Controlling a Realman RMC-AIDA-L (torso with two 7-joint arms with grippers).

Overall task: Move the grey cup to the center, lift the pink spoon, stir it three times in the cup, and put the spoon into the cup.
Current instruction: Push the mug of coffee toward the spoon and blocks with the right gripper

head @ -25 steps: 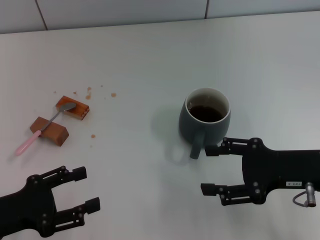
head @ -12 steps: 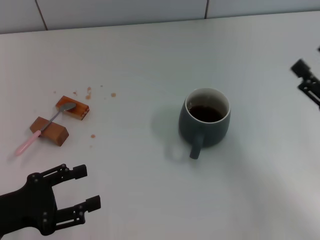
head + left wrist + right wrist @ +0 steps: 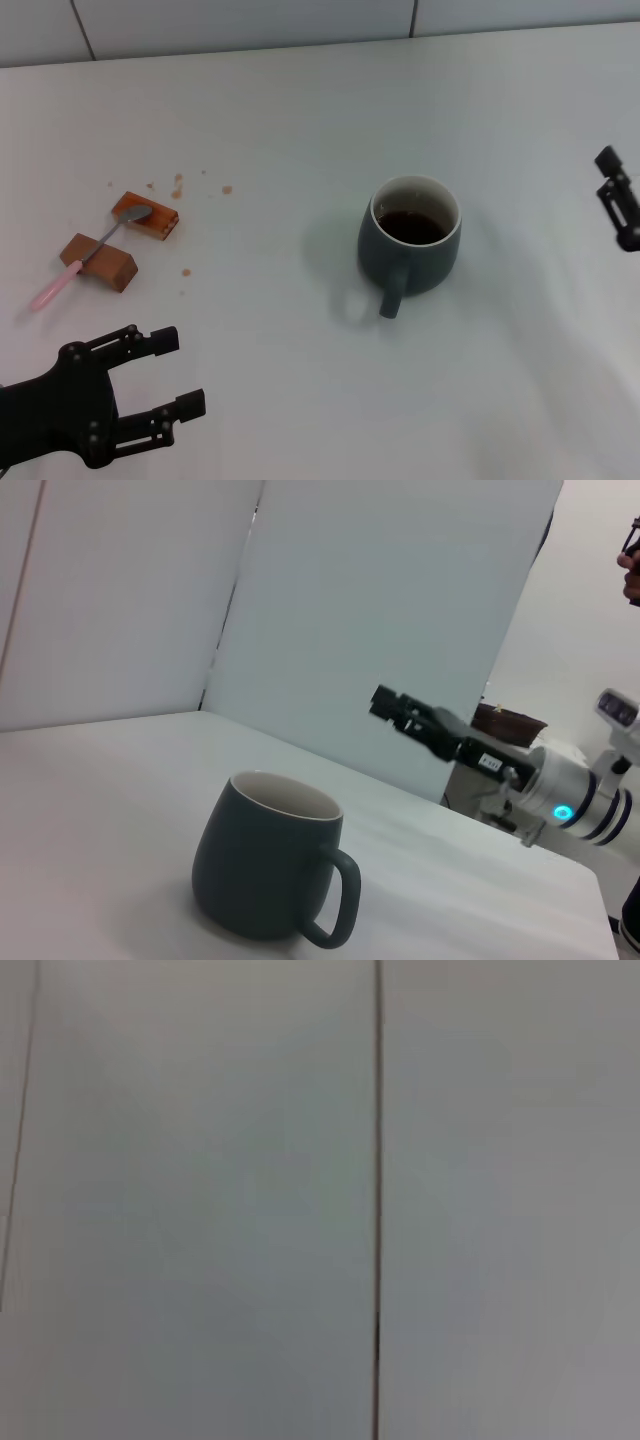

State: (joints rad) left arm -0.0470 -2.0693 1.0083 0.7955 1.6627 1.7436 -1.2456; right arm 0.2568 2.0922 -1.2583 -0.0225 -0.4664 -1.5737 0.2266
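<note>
The grey cup (image 3: 410,250) stands upright right of the table's middle, with dark liquid inside and its handle toward me; it also shows in the left wrist view (image 3: 265,860). The pink spoon (image 3: 85,262) lies at the left across two brown blocks, with its bowl on the far block (image 3: 150,218) and its neck over the near block (image 3: 100,265). My left gripper (image 3: 180,372) is open and empty at the front left, short of the spoon. My right gripper (image 3: 617,198) is open and empty at the right edge, well clear of the cup; the left wrist view (image 3: 395,702) shows it raised.
Small brown crumbs and spots (image 3: 178,185) lie behind and beside the blocks. The white table (image 3: 300,130) ends at a tiled wall at the back. The right wrist view shows only wall panels.
My right gripper has left its place beside the cup's handle and swung away to the right edge. My left gripper has edged slightly forward. The cup and spoon have not moved.
</note>
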